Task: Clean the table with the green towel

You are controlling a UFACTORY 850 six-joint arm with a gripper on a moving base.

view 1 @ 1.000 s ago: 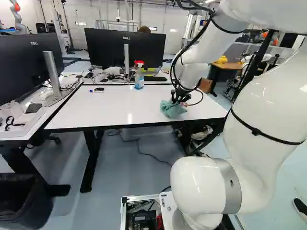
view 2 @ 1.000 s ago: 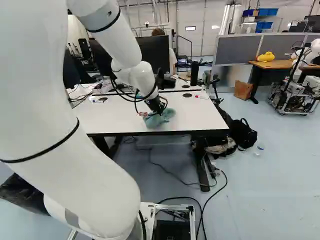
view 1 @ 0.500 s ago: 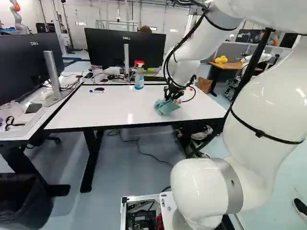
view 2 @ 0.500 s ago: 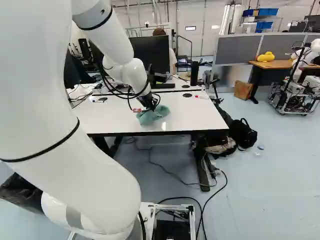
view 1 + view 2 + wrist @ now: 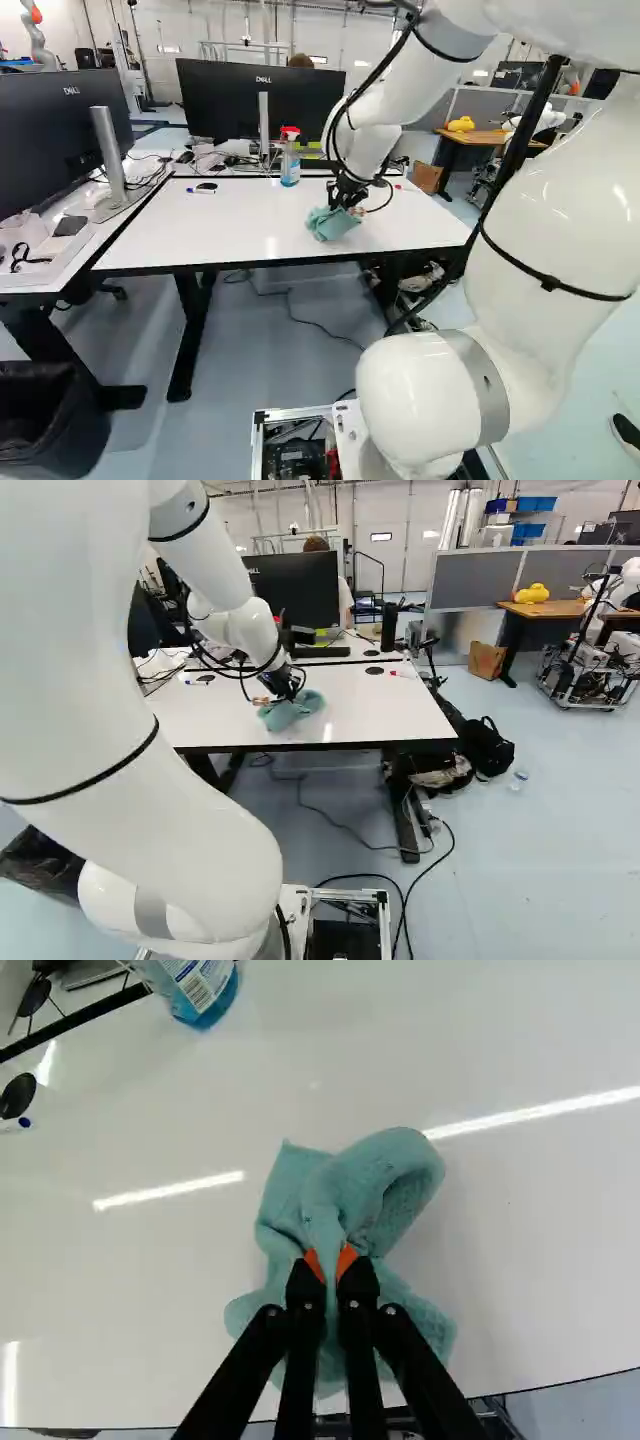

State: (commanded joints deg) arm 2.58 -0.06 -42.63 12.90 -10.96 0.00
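In the left base view, the tool [image 5: 343, 202] hangs over the bench [image 5: 240, 225], a smooth white top with a dark edge, and the green towel [image 5: 332, 224] is bunched beneath its tips, soft and crumpled. Beyond the tool and to its left stands a spray bottle [image 5: 290, 170] with a red and white head. Well to the tool's left, nearer the base, is a black bin [image 5: 30, 440], contents too dark to tell.

In the right base view, the towel lies under the tool on the bench; a soft black bag [image 5: 487, 748] slumps on the floor to the tool's right.

In the wrist view, the tool is narrow, pinching a raised fold of the towel between orange pads [image 5: 347, 1259]. The textured cloth curls into a rounded loop ahead of the tips. Farther ahead, off to one side, the clear bottle shows blue liquid
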